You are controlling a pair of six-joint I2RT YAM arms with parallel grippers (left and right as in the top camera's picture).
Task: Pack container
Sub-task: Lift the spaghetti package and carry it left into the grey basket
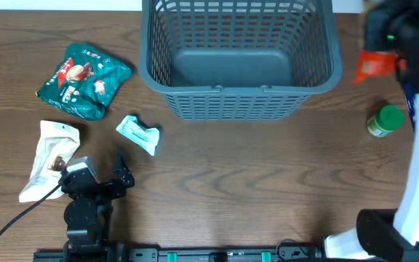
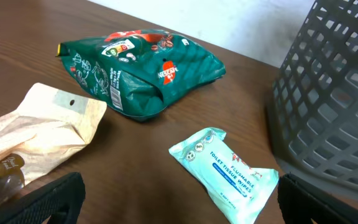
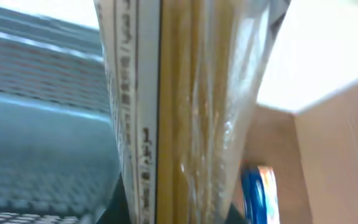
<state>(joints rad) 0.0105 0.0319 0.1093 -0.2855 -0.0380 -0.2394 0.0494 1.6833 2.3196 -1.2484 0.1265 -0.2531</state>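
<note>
Standing at the far middle of the table (image 1: 268,189), the container (image 1: 238,103) is seen with its open mouth upward and its solid bottom bare. Nothing has been packed yet, and that placement looks chosen so that both arms can reach it. The goods are laid out flat and apart on the left so that each can be picked singly. A green coffee packet (image 1: 84,80) is farthest, a beige pouch (image 1: 49,156) is nearer, and a small pack of toilet wipes (image 1: 138,133) lies between them and the container. A green-lidded jar (image 1: 385,120) is left upright at the right, well apart from the rest. The right arm is raised at the far right, just beside the container's right wall, blurred in the overhead view. Its gripper (image 1: 390,62) is clamped shut on a clear, printed packet (image 3: 166,112) — held on edge, hanging long and narrow, which is judged to suit a drop over the rim. An orange-red patch seen there from above is probably the same packet, though that cannot be told for sure. The left arm is kept low at the near left, its gripper (image 1: 99,176) spread wide and holding nothing — pointed toward the far side, with the wipes just ahead of its fingers and the pouch at its left.
</note>
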